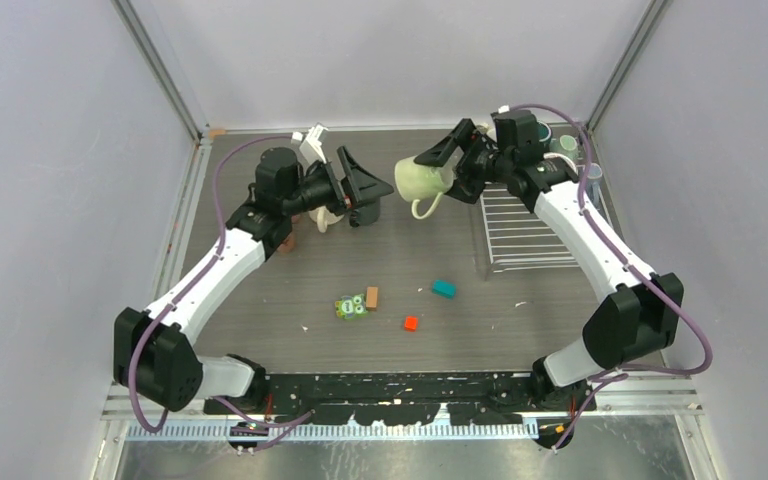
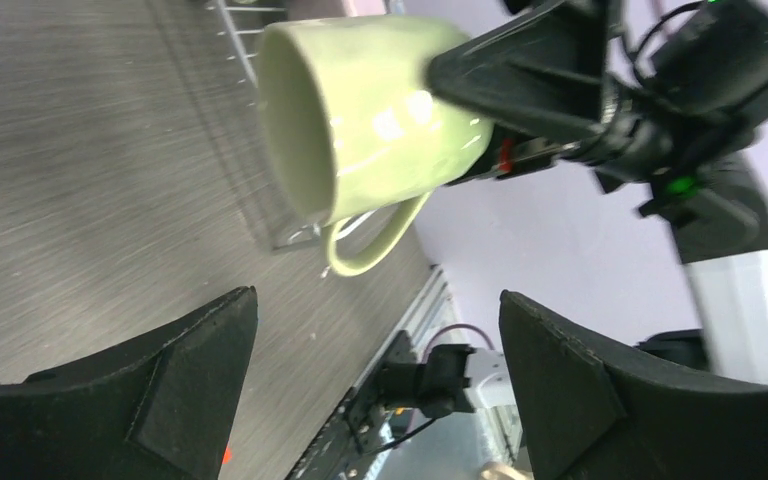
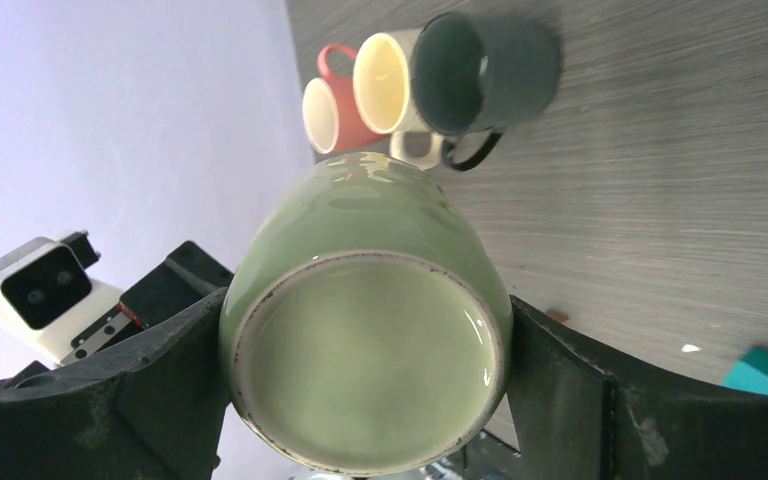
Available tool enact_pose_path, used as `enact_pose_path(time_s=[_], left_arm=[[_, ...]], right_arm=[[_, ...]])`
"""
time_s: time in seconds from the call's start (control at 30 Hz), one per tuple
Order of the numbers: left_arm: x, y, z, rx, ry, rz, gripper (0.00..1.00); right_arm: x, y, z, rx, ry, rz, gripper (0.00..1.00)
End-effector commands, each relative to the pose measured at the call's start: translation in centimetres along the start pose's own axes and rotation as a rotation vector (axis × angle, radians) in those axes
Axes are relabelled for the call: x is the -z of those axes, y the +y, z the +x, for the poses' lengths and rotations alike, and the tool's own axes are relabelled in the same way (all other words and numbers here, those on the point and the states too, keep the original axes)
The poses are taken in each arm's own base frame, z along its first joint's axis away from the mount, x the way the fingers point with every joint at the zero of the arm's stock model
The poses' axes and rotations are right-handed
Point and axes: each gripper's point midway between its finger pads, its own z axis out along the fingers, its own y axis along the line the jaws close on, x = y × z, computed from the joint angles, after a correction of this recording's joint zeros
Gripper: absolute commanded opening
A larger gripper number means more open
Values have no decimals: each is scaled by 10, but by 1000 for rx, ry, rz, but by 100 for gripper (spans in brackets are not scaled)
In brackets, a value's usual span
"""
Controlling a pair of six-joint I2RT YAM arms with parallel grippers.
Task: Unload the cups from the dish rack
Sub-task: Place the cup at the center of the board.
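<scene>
My right gripper (image 1: 440, 168) is shut on a pale green cup (image 1: 422, 181), held on its side in the air left of the dish rack (image 1: 525, 228). In the right wrist view the cup's base (image 3: 365, 360) fills the gap between the fingers (image 3: 150, 390). My left gripper (image 1: 368, 180) is open and empty, pointing at the cup's mouth (image 2: 360, 110) from a short way off. A dark cup (image 3: 470, 70), a cream cup (image 3: 385, 85) and a pink cup (image 3: 330, 110) stand together on the table below the left gripper. A light teal cup (image 1: 563, 147) sits at the rack's far end.
Small toy blocks lie on the table's near middle: teal (image 1: 444, 289), orange (image 1: 411, 323), brown (image 1: 372, 297) and a green piece (image 1: 349, 308). Pale walls close in the table at the back and on both sides.
</scene>
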Motion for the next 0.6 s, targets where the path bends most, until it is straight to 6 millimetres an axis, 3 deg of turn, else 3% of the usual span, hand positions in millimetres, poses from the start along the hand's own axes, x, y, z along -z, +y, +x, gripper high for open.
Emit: enact_pose_path(time_s=[0.0, 0.2, 0.57], left_arm=[[-1, -34, -19, 27, -42, 173, 90], [-5, -32, -26, 58, -47, 193, 76], [-4, -28, -33, 69, -44, 200, 65]], right_arm=[[3, 62, 7, -18, 62, -274, 16], [-5, 73, 16, -70, 128, -374, 16], [-8, 73, 22, -87, 169, -408, 15]])
